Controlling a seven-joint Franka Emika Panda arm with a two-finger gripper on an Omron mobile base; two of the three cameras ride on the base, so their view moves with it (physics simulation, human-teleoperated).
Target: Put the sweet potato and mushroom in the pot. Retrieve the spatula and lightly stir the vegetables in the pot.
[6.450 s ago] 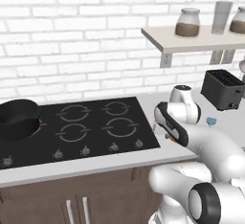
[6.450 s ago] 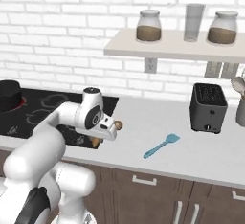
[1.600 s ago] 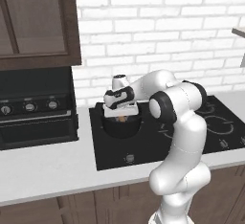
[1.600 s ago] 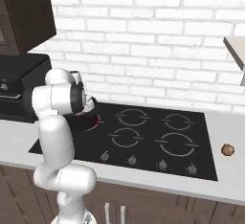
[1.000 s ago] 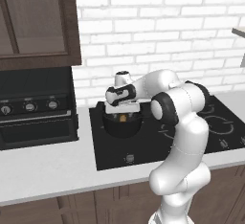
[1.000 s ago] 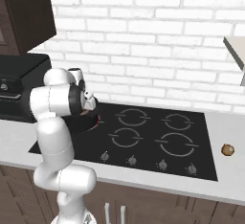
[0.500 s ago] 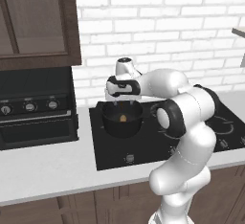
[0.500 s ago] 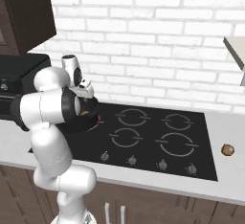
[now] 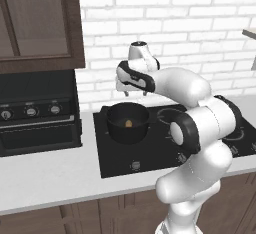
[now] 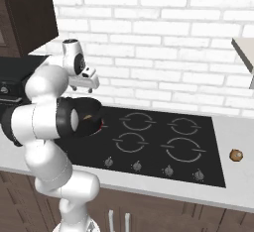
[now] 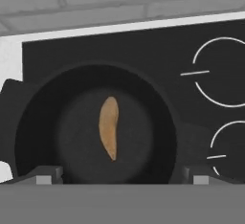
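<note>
On the near counter to the right of the black cooktop (image 10: 149, 142) lies a small round brown mushroom (image 10: 236, 155), well apart from everything else; further in, on the cooktop's left side, stands the pot (image 9: 127, 123), round, matte black, with low straight walls; on its floor lies the sweet potato (image 11: 108, 127), a slim orange-tan sliver, tapered at both ends and slightly curved, far smaller than the pot's mouth, near the middle and clear of the walls; above the pot hangs the gripper (image 9: 134, 92), its two dark tips spread wide with nothing between them, pointing down at the pot's mouth; beyond it rises the white brick wall (image 10: 163, 42); at far left sits a dark oven (image 9: 35, 113) under a brown cabinet (image 9: 35, 23).
</note>
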